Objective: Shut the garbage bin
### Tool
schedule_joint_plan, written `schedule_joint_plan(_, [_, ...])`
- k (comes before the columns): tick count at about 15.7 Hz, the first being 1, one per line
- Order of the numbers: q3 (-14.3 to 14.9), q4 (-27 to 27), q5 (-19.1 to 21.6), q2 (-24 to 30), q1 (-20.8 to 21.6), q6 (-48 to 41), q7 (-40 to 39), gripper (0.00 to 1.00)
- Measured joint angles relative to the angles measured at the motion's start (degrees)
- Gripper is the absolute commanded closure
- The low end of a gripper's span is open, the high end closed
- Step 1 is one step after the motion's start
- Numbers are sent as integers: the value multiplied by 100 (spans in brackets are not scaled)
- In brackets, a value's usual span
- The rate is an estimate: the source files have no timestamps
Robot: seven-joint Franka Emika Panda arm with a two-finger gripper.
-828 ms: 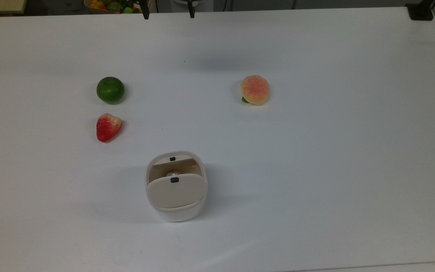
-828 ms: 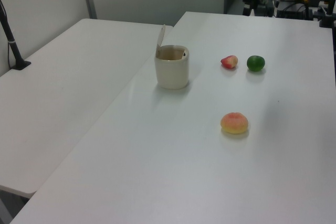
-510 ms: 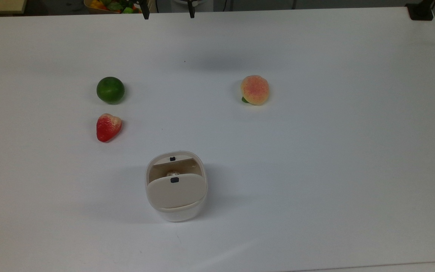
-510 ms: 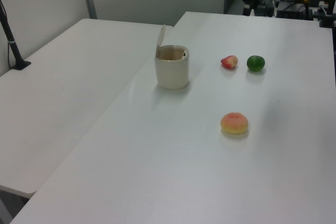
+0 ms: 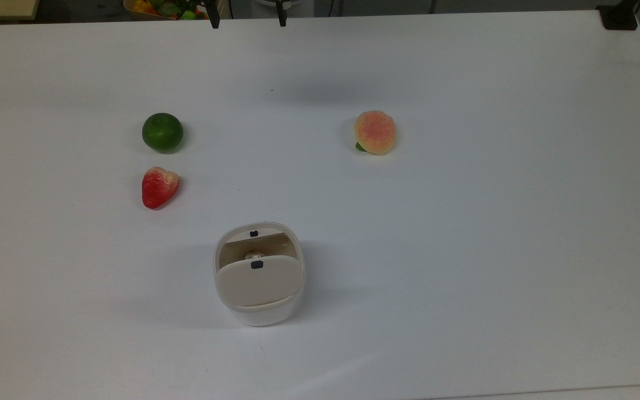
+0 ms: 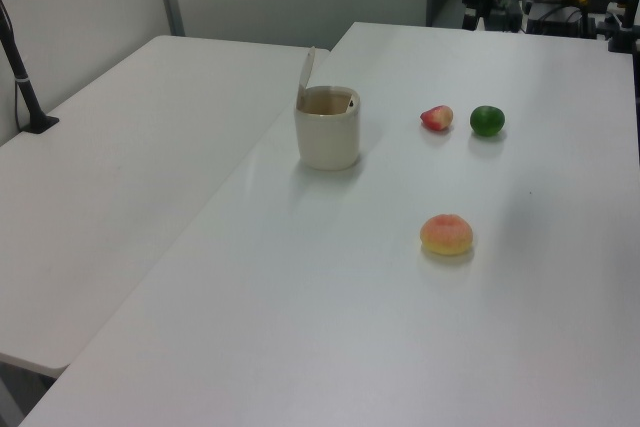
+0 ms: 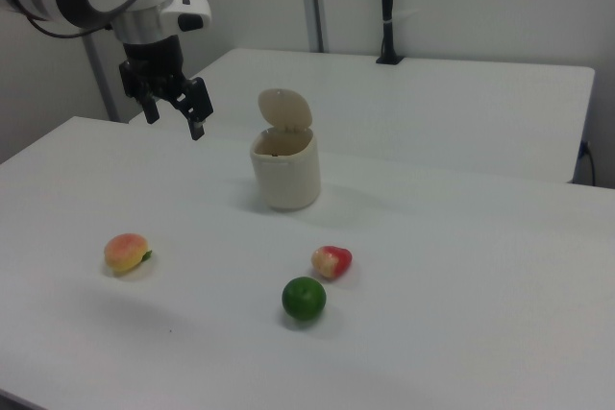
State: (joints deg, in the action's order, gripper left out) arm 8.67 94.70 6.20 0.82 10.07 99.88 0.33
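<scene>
Garbage bin: the cream-white garbage bin stands upright on the white bench, nothing touching it.
Lid: the beige lid is raised on its hinge, standing nearly upright over one side of the rim; a small black tab sits near its free edge, and the mouth of the bin is uncovered.
Inside the bin: something small and pale lies at the bottom in the top view; what it is cannot be told.
Claw: the claw hangs in the air above the bench, to the right view's left of the bin and well apart from it; its two black fingers are spread, with nothing between them.
Strawberry: the red strawberry lies on the bench near the bin, on the side away from the raised lid.
Lime: the green lime sits just beyond the strawberry as seen from the bin, close to it but apart.
Peach: the peach rests well apart from the bin, far from the other two fruits.
</scene>
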Motion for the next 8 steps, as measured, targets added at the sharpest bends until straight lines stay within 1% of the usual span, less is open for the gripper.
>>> schedule_joint_plan(4, [0,0,0,0,2,0,-9,0])
schedule_joint_plan(5, [0,0,0,0,3,0,-9,1])
schedule_joint_plan(8, [0,0,0,0,3,0,-13,31])
